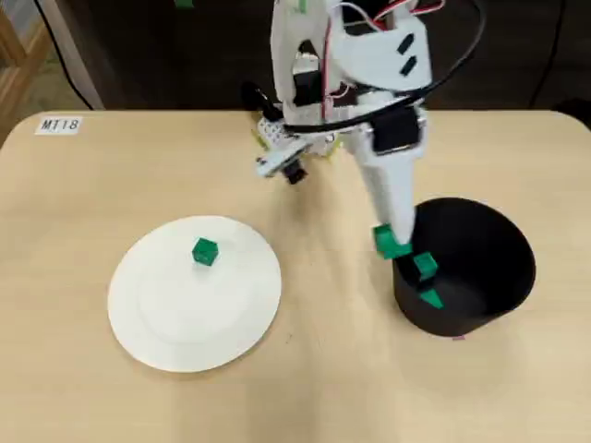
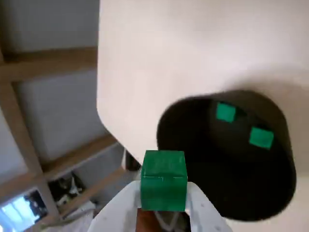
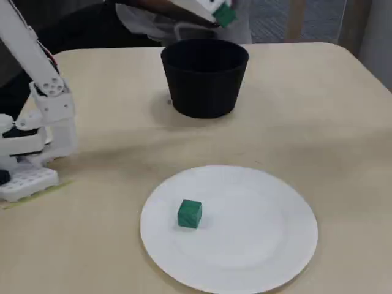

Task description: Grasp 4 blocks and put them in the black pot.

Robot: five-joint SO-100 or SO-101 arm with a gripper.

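1. A pale wooden table (image 1: pixel 305 388) fills all three views. A small paper label (image 1: pixel 61 125) sits in the upper left of the overhead view, and wooden shelving (image 2: pixel 43 125) shows past the table edge on the left of the wrist view.
2. The gripper (image 2: pixel 163 195) is clenched on a green block (image 2: pixel 163 180): at the bottom centre of the wrist view the white fingers (image 2: pixel 199 203) press against both sides of the cube.
3. In the overhead view that held block (image 1: pixel 391 243) hangs at the left rim of the black pot (image 1: pixel 499 277), right of centre. In the fixed view it shows at the top centre (image 3: pixel 224 15), raised above the pot (image 3: pixel 205 79).
4. Two more blocks lie inside the pot: one toward its upper middle (image 2: pixel 225 112) and one to the right (image 2: pixel 261 137) in the wrist view. They are apart from each other.
5. The arm (image 1: pixel 369 83) reaches from its base at the top centre of the overhead view down and to the right, the white forearm narrowing toward the pot. In the fixed view its base and lower links (image 3: pixel 43 116) stand at the left edge.
6. A white plate (image 1: pixel 148 314) lies in the lower left of the overhead view, well apart from the pot.
7. One green block (image 1: pixel 205 251) rests on the plate, near its upper middle in the overhead view and left of its centre in the fixed view (image 3: pixel 189 214).
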